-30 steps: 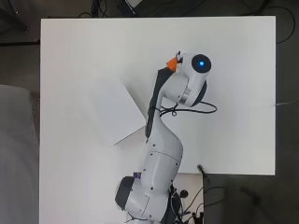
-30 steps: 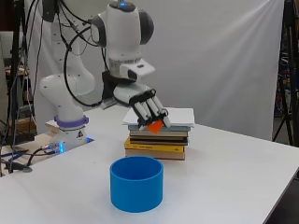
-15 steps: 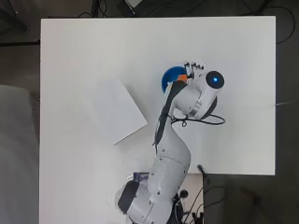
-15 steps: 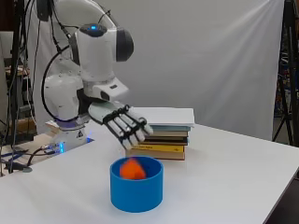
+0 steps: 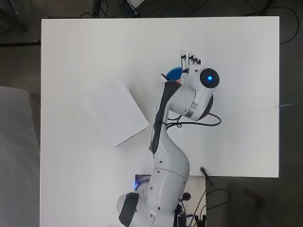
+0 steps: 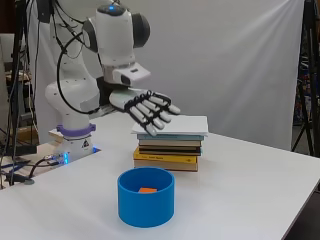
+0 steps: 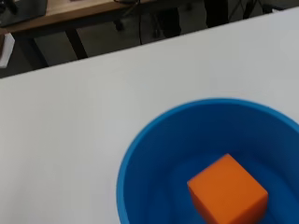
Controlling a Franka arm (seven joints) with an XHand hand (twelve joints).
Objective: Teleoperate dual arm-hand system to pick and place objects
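Arm: one white arm (image 6: 95,75), standing at the left of the side view and reaching toward the middle of the worktop.
Hand: one black and white hand (image 6: 150,110), fingers straight and spread, palm down, holding nothing; it hangs in the air above the bowl and in front of the books. In the overhead view only its fingers (image 5: 189,60) show past the arm's end.
Bowl: one blue round bowl (image 6: 146,197), upright on the worktop, nearer the camera than the books in the side view and apart from them; in the overhead view only a blue sliver (image 5: 173,73) shows beside the arm.
Cube: one orange cube (image 7: 227,189), lying on the floor of the bowl, clear of the hand; in the side view only its top (image 6: 146,190) shows over the rim. It rests a little off the bowl's centre in the wrist view.
Books: one stack of books (image 6: 167,152), lying flat; about four spines can be made out, though the exact count is hard to tell. The bottom one has a yellow band.
Top sheet: one white flat cover or sheet (image 6: 172,125) on top of the stack, wider than the books beneath; from overhead it is a white tilted square (image 5: 116,113) to the left of the arm.
Worktop: one white worktop (image 5: 85,52) carrying the bowl and the stack.
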